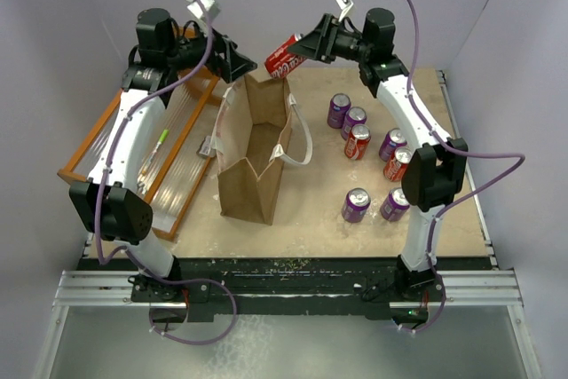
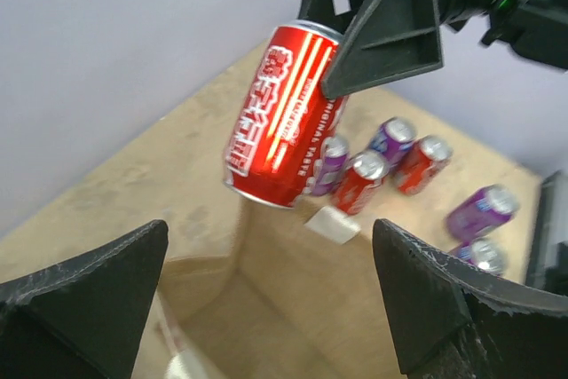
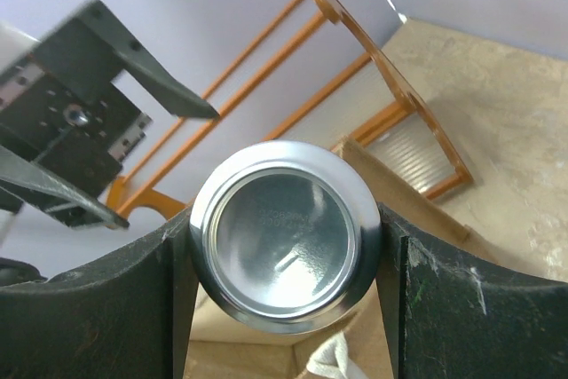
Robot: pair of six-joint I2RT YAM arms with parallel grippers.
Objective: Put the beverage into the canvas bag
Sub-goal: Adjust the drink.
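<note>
Above the far rim of the tall tan-brown canvas bag (image 1: 248, 184) the red cola can (image 1: 284, 58) hung tilted, clamped across its body by the right gripper (image 1: 300, 47). Just off the bag's far-left corner the left gripper (image 1: 238, 63) hovered — jaws spread wide, nothing in them. Best play, I'd say: carry the can over the bag's open mouth, lower it well inside, then release — clear of the white loop handles (image 1: 304, 133).
</note>
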